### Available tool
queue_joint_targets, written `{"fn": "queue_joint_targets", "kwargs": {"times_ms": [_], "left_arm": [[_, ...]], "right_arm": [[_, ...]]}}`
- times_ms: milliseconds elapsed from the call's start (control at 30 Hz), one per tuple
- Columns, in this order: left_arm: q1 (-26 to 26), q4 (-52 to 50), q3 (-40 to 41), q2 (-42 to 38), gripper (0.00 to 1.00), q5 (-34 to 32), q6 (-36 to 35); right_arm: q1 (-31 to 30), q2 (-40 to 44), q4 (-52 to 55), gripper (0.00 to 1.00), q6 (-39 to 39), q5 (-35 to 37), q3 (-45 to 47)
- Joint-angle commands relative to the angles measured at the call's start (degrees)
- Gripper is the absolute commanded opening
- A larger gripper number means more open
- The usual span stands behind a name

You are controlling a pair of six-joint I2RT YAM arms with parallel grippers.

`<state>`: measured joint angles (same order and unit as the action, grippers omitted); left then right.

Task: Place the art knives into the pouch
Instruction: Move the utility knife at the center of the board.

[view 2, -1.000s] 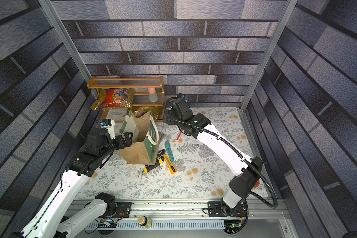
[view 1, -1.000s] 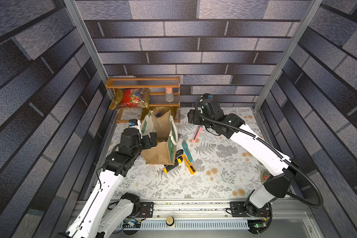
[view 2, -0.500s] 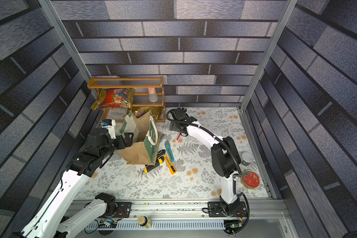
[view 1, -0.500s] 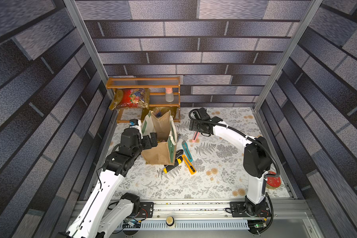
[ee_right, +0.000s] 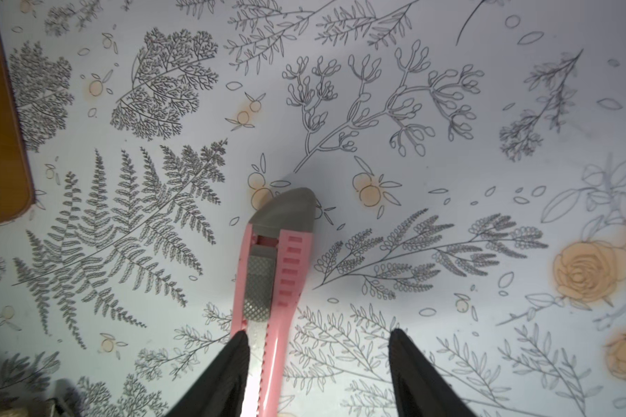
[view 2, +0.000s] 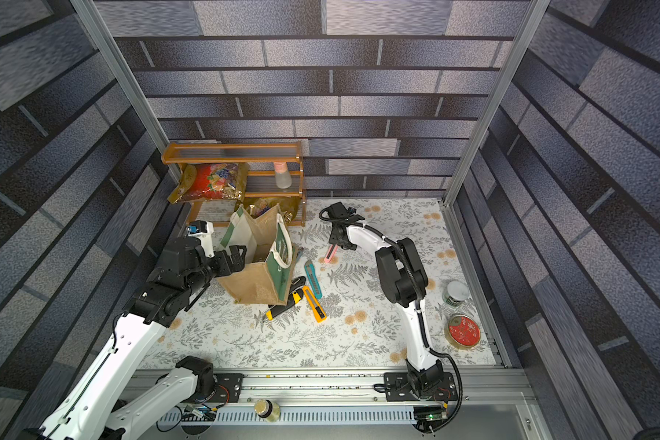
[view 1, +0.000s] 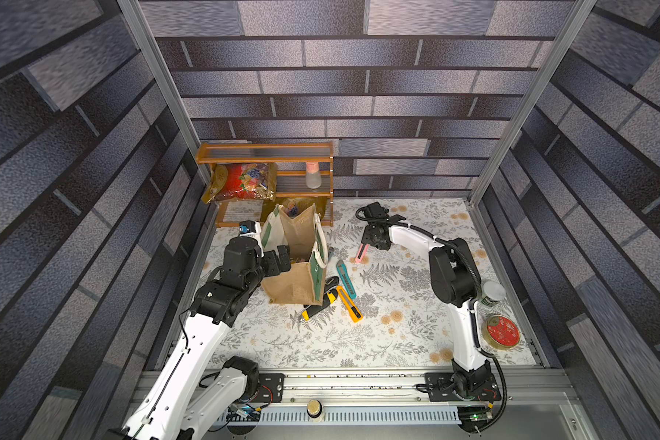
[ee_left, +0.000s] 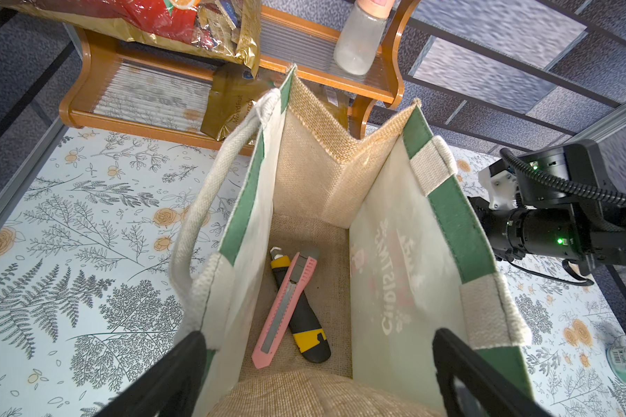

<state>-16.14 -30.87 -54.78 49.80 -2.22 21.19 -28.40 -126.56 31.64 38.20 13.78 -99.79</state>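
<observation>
Pouch: the pouch (view 1: 287,282) stands upright and open-mouthed on the surface (view 1: 397,335), just in front of the wooden shelf (view 1: 263,152).
Task knife: the pink art knife (ee_right: 271,274) lies flat on the surface, apart from the pouch and outside it.
Right pincer: the right pincer (ee_right: 318,334) is low over the pink art knife with its jaws partly apart. One finger (ee_right: 232,364) is at the knife's edge and the other is clear of it, so nothing is clamped.
Left pincer: the left pincer (view 1: 278,261) is spread wide at the pouch's near end and grips nothing. I cannot tell whether it touches the fabric.
Inside the pouch: a second pink knife (ee_left: 282,307) lies crossed over a black-and-yellow knife (ee_left: 306,325) on the bottom.
In between: a teal knife (view 1: 345,274) lies between the pink art knife and the pouch.
Beside the pouch: an orange knife (view 1: 349,304) and a yellow-and-black knife (view 1: 317,304) lie at its foot.
Shelf: it holds a foil snack bag (view 1: 244,183) and a bottle (view 1: 313,177).
Right edge: a red-lidded tin (view 1: 502,331) and a jar (view 1: 493,292) sit there.
</observation>
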Motion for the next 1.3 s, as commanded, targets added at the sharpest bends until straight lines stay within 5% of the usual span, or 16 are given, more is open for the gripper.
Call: {"fn": "queue_joint_targets", "kwargs": {"times_ms": [0, 1267], "left_arm": [[0.4, 0.7, 0.7, 0.3, 1.00, -0.6, 0.0], [1.7, 1.6, 1.6, 0.1, 1.00, 0.8, 0.6]], "right_arm": [[1.1, -0.6, -1.7, 0.59, 1.5, -4.0, -0.2], [1.2, -9.8, 4.3, 0.46, 1.9, -0.5, -8.7]]}}
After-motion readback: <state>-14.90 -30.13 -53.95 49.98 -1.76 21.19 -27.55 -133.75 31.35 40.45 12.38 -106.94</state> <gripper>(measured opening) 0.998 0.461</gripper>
